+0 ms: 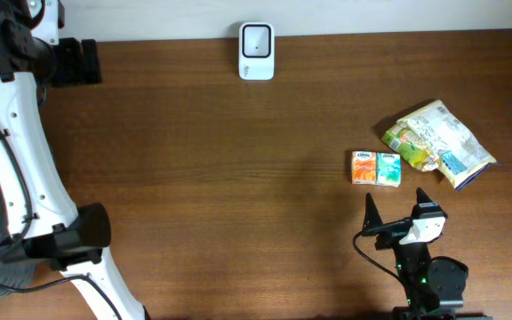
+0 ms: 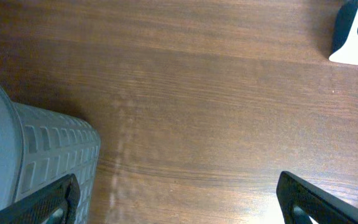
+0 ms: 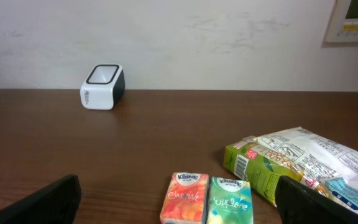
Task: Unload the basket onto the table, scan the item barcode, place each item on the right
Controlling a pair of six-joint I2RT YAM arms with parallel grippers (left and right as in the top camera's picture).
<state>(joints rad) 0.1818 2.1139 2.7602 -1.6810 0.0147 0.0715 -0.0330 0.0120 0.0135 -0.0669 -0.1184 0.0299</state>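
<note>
A: So, where are the items?

B: On the right half of the table (image 1: 203, 178). 2 tissue packs lie flat, side by side and touching: the orange pack (image 1: 364, 167) on the left, the teal pack (image 1: 388, 169) on the right. The bag (image 1: 438, 142) lies just beside the teal pack, a little farther back. From the right wrist view, a barcode shows on its green end.

A: And the scanner?

B: The scanner (image 1: 257, 52) stands at the far edge, by the wall (image 3: 179, 43), well apart from all 3 items.

A: Is the right gripper holding anything?

B: No. The right gripper (image 1: 396, 200) has its jaws spread wide and empty, near the packs on the near side but not touching them.

A: And the left?

B: The left gripper (image 2: 179, 205) is at the far left, with its jaws also wide and nothing between them, over bare wood. Its camera shows a grey ribbed bin (image 2: 55, 155) beside 1 finger and the scanner at the upper right.
</note>
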